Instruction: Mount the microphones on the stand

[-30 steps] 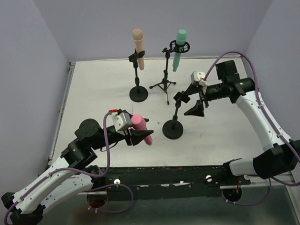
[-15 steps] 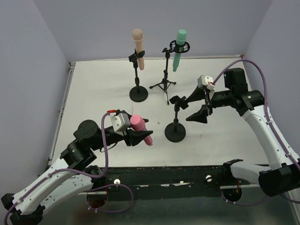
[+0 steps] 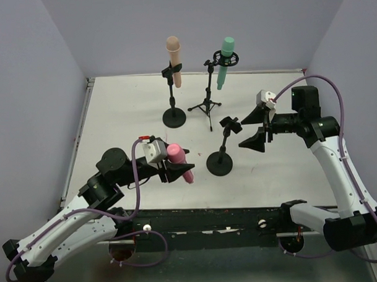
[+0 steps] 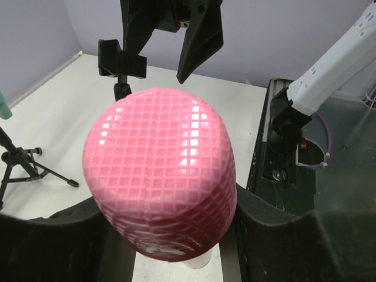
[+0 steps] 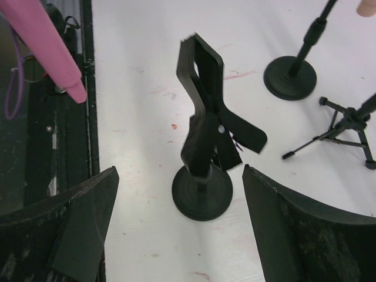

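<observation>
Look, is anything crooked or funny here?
Yes. The near stand looks tilted, leaning toward the open right pincer, while the far stand holding the peach microphone is straight. The near stand's clip is empty; the pink microphone is in the left pincer.

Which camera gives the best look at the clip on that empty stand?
The right wrist view: the clip sits large, central and unobstructed. The top external view shows the clip small from above. The left wrist view shows it small and dark, beyond the pink microphone.
</observation>
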